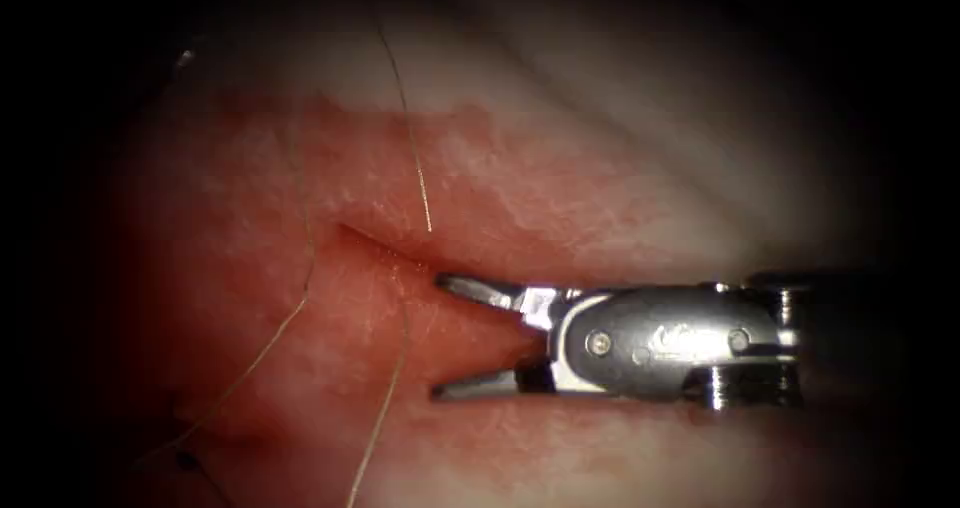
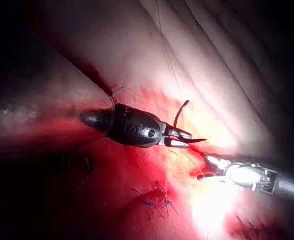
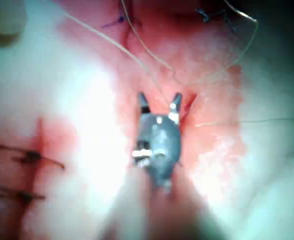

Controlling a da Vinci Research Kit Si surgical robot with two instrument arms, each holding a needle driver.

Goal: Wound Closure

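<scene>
Tissue [image 1: 620, 208], pale glistening pork belly stained red, carries the dark slit-like cut [image 1: 390, 250] at centre. Your right steel tool [image 1: 437, 338] rests at the cut, jaws spread wide, holding nothing. Your left dark tool [image 2: 188, 140] clamps the thin curved needle [image 2: 180, 112], which arcs free above the tissue. Fine pale thread [image 1: 412, 138] trails across both sides of the cut.

LIGHT: I saw the light pool around the right arm's tool [image 1: 438, 338], palest above its shaft | SURROUND: it fell off to black on every side, well away from the tool | WRIST VIEWS: I logged hard glare just beside that tool, deep shadow farther off
</scene>
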